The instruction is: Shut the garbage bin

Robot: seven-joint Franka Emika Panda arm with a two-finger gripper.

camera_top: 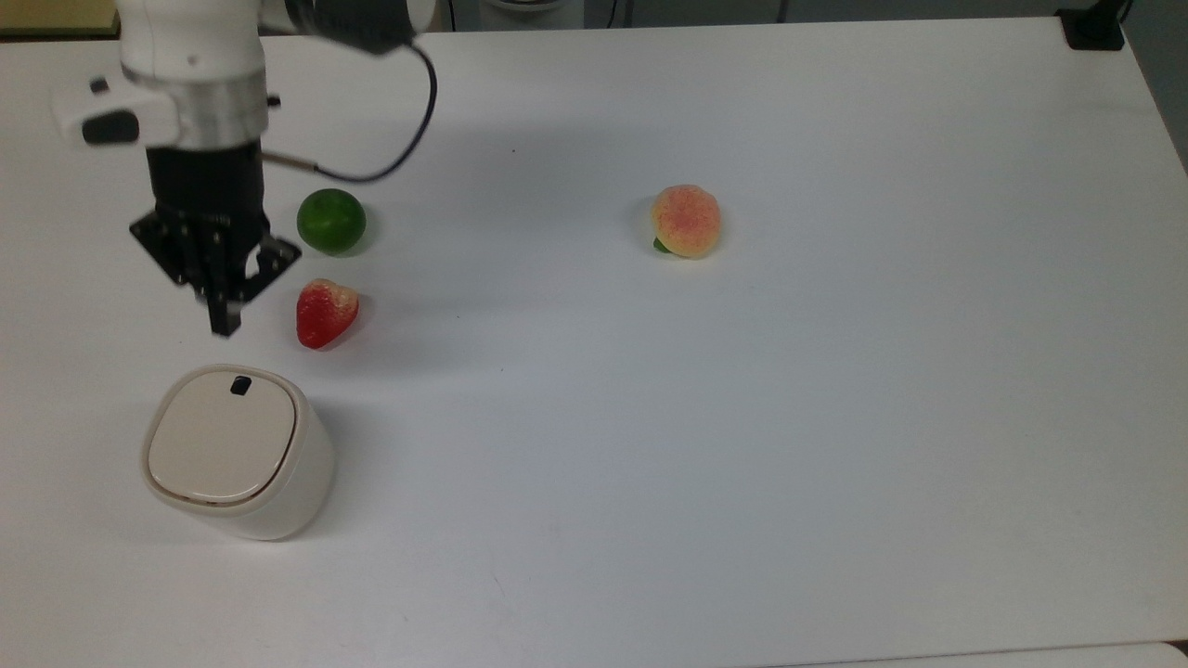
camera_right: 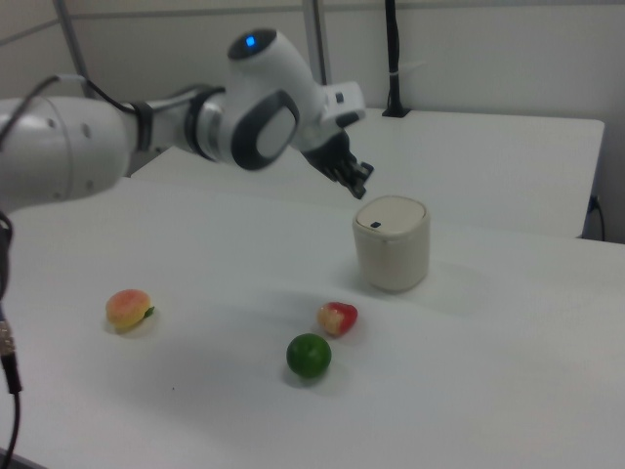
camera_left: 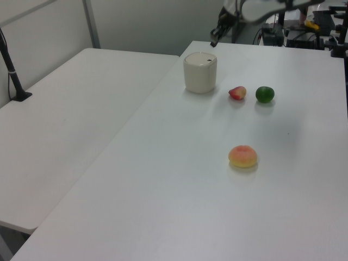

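Note:
The cream-white garbage bin stands at the top view's lower left, its flat beige lid lying level on the body and the small black tab uncovered. The bin is also in the left view and the right view. My gripper hangs in the air off the bin, above it in the top view, with its black fingers pressed together and nothing held. It floats clear above the bin in the left view and up-left of it in the right view.
A red strawberry and a green lime lie close to the gripper's right in the top view. A peach sits near the middle of the white table. A second table adjoins on the left view's left.

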